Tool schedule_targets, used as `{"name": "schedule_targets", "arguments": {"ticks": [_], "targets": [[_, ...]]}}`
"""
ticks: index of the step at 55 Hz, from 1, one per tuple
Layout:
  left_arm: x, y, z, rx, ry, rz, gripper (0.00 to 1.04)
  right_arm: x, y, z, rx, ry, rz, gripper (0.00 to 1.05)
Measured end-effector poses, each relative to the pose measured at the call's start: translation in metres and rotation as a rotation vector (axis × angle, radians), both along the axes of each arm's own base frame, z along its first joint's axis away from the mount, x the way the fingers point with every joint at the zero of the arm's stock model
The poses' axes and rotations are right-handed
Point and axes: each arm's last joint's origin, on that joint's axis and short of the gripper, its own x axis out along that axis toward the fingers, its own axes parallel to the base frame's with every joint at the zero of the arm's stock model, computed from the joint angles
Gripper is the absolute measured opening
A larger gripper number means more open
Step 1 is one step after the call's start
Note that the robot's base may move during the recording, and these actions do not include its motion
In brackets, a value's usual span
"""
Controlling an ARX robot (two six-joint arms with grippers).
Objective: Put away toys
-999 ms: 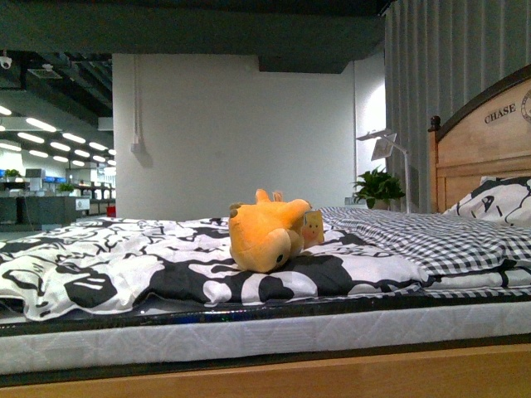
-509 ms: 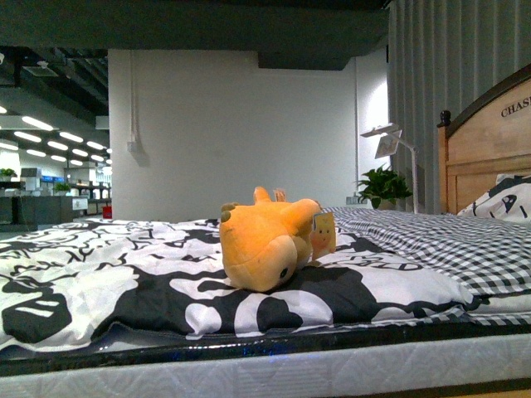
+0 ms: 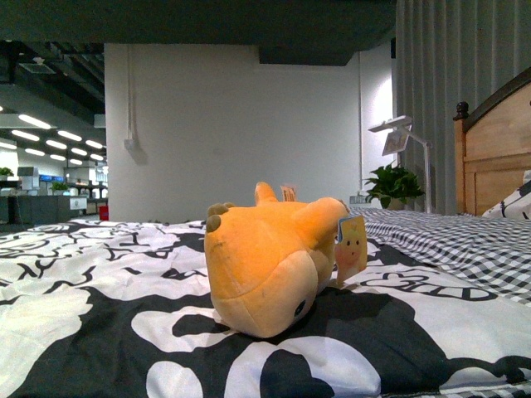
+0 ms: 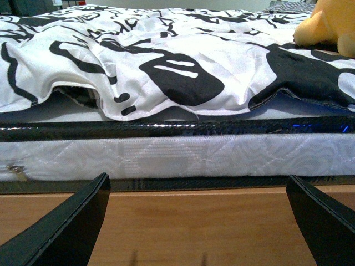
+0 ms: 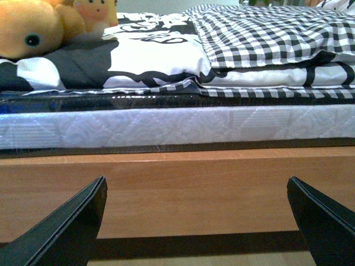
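1. Black-and-white quilt (image 3: 99, 274) spread flat; checkered sheet (image 3: 465, 249) beside it, toward wooden headboard (image 3: 494, 149).
2. Potted plant (image 3: 394, 184) and white lamp (image 3: 398, 137) behind, near grey curtain (image 3: 431, 66).
3. White mattress (image 4: 177, 158) sits on wooden bed frame (image 5: 177, 188).

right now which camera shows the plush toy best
The front view: the whole plush toy lies on the quilt, tag showing. The left wrist view catches only a cropped edge of it; the right wrist view shows just its head.
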Motion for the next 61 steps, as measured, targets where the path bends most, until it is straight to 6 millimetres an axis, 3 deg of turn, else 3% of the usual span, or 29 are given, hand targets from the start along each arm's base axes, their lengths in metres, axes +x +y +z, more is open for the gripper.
{"name": "schedule_targets", "arguments": {"ticks": [61], "targets": [[0.0000,0.0001,-0.0001,0.000,0.001,0.002,0.98,0.0000,0.0001,0.0001,0.000,-0.001,0.005,0.98]]}}
